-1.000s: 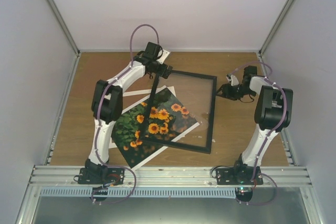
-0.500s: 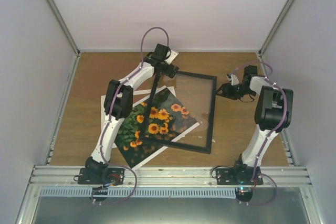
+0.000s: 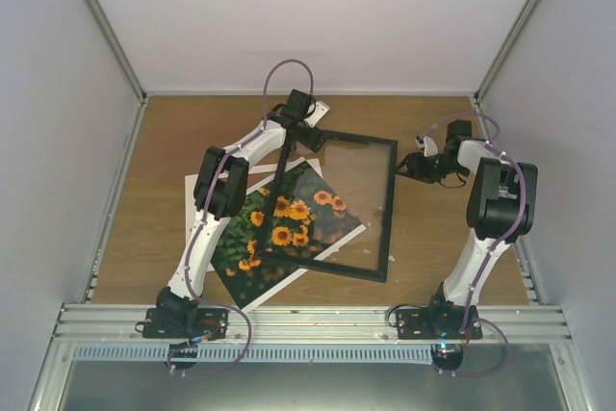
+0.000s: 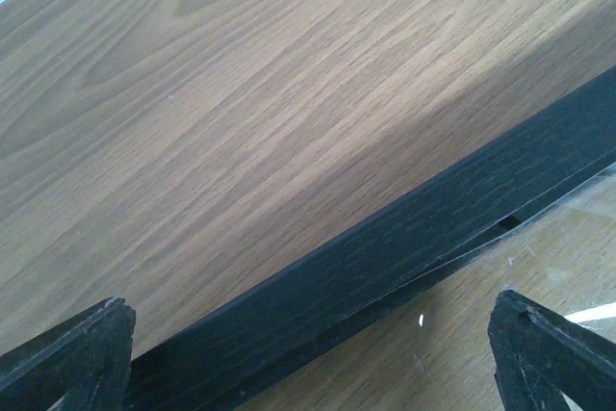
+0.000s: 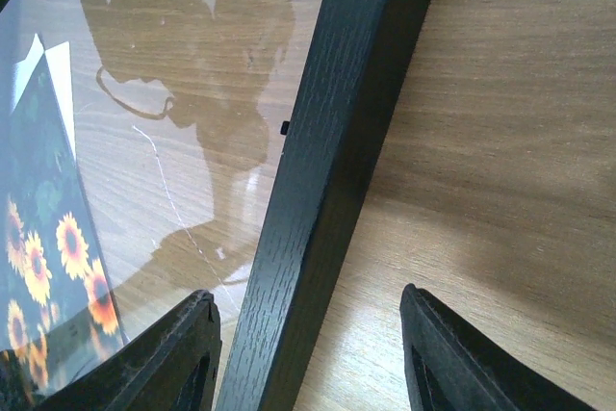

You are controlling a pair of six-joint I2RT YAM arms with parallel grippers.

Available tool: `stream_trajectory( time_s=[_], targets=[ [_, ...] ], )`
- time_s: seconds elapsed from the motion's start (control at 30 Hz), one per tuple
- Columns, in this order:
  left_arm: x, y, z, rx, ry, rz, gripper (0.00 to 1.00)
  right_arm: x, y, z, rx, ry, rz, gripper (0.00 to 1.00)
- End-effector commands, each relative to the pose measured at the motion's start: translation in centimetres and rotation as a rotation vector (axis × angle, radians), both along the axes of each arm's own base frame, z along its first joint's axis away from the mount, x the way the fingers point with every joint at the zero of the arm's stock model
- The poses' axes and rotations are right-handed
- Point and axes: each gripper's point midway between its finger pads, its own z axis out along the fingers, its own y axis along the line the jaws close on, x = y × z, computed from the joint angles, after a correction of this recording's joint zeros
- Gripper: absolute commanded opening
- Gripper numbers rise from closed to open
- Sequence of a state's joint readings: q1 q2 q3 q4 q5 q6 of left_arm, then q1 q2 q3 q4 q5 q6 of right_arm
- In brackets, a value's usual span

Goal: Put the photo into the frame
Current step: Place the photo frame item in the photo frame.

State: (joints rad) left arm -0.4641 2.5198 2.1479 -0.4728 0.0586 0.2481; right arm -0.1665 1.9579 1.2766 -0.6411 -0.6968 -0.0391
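Grain marks the thin black rectangular frame (image 3: 391,209), flat on the brown wood-pattern worktop (image 3: 144,141). Our left fingers (image 4: 77,353), wide apart, straddle its far-left corner. Our right fingers (image 5: 472,363), apart and unclamped, straddle its right rail, probably to lift it off the glossy sunflower photo (image 3: 245,247) half beneath.

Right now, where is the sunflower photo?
In the overhead view the photo lies on the wooden table, left of centre, its right part under the black frame, overlapping a white sheet.
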Motion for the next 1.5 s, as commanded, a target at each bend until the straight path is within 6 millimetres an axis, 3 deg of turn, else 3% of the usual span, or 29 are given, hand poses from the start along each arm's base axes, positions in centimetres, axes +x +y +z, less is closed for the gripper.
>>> stream_trajectory(
  time_s=[0.0, 0.3, 0.4, 0.73, 1.17, 1.47],
  targets=[
    [0.0, -0.2, 0.0, 0.006, -0.022, -0.012, 0.99, 0.8, 0.2, 1.1, 0.005, -0.039, 0.002, 0.53],
    [0.1, -2.2, 5.8, -0.114, -0.102, -0.039, 0.99, 0.5, 0.4, 1.1, 0.01, -0.039, 0.006, 0.53],
    [0.3, -2.7, 6.8, -0.143, -0.124, -0.041, 0.99, 0.5, 0.6, 1.0, 0.014, -0.037, 0.009, 0.53],
    [2.0, -2.1, 3.2, -0.084, -0.124, -0.014, 0.99, 0.4, 0.5, 1.1, 0.006, -0.04, 0.009, 0.53],
    [0.7, -1.1, -1.2, -0.016, -0.046, -0.017, 0.98, 0.5, 0.5, 1.0, 0.009, -0.035, 0.005, 0.53],
    [0.1, -0.7, -2.1, -0.001, -0.024, -0.014, 0.98, 0.4, 0.5, 1.0, 0.008, -0.034, 0.004, 0.54]
  ],
)
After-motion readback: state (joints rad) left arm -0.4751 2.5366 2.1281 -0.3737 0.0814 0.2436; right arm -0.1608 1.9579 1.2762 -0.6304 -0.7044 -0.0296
